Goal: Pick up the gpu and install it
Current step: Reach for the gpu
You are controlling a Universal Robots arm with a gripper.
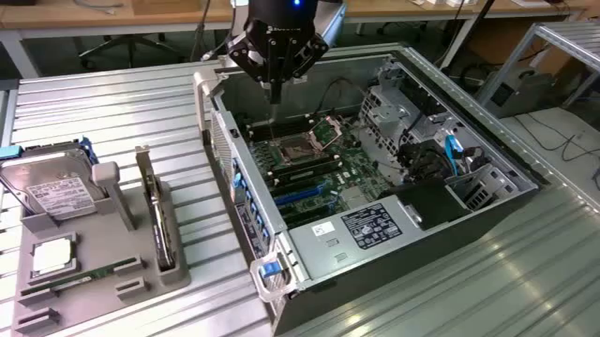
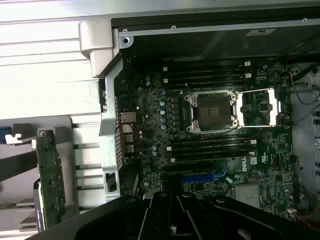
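Nothing is picked up yet: the gripper [image 1: 274,93], fingers pressed together and empty, hangs over the motherboard [image 1: 310,165] in the open computer case [image 1: 468,105], while the gpu [image 1: 157,214] stands on edge in the grey tray [image 1: 105,240], well apart towards the exterior view's left.

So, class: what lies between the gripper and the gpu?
In the exterior view, the computer case's wall and a strip of ribbed table separate gripper from gpu.

gpu [image 1: 159,225]: thin black card, silver bracket at far end, on edge in slot along grey holder [image 1: 103,281] edge, exterior view's right.
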